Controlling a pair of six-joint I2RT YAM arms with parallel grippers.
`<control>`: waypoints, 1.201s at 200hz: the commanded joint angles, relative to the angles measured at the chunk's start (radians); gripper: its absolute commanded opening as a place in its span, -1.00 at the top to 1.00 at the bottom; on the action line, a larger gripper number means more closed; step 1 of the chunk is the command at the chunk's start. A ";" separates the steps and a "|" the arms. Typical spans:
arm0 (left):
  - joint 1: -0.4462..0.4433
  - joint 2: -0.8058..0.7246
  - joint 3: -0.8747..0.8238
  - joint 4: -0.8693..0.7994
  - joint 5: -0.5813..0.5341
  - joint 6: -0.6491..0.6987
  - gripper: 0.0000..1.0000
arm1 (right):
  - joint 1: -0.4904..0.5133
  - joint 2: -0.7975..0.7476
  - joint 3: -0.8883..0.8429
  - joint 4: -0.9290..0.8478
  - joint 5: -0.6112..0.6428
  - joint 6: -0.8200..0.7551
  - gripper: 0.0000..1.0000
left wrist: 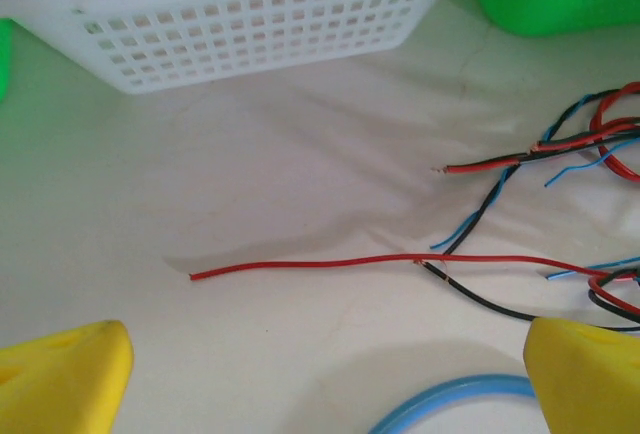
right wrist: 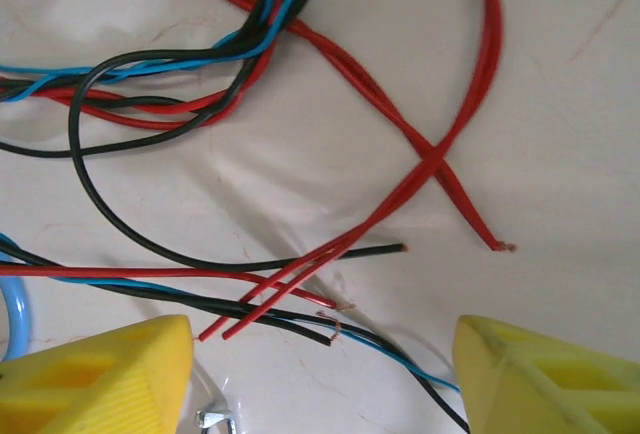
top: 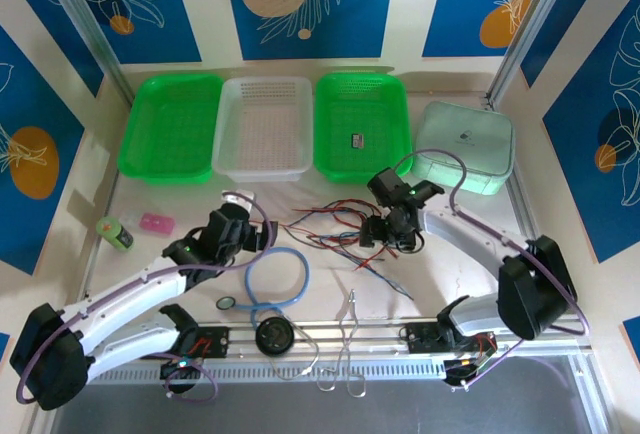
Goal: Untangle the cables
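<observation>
Barely started, I'd say: the cables (top: 342, 226) lie knotted mid-table before the green basket (top: 322, 124), the right gripper (right wrist: 322, 359) spread above them holding nothing, the left gripper (left wrist: 325, 369) wide open, empty, near one stray red wire (left wrist: 300, 265).

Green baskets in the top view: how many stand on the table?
2. The left green basket is at the far-left end of the back row. The right green basket sits between the white basket and the pale lidded box. None seems hidden.
</observation>
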 commanded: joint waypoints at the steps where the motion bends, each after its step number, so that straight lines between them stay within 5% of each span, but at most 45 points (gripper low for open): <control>1: -0.020 0.007 -0.012 -0.015 -0.035 -0.053 -1.00 | 0.026 0.035 0.039 -0.021 -0.049 0.004 -0.35; 77: -0.035 0.022 -0.015 -0.017 -0.020 -0.064 -1.00 | 0.000 -0.009 -0.089 0.132 -0.056 0.208 -0.28; 188: -0.040 0.042 -0.010 -0.016 -0.016 -0.076 -1.00 | -0.086 0.125 -0.155 0.244 -0.135 0.208 0.05; 213: -0.041 0.048 0.001 -0.025 -0.019 -0.074 -1.00 | -0.101 0.170 -0.148 0.266 -0.178 0.187 0.29; 240: -0.056 0.042 0.047 -0.092 -0.070 -0.051 -0.98 | -0.092 0.153 -0.113 0.227 -0.171 0.164 1.00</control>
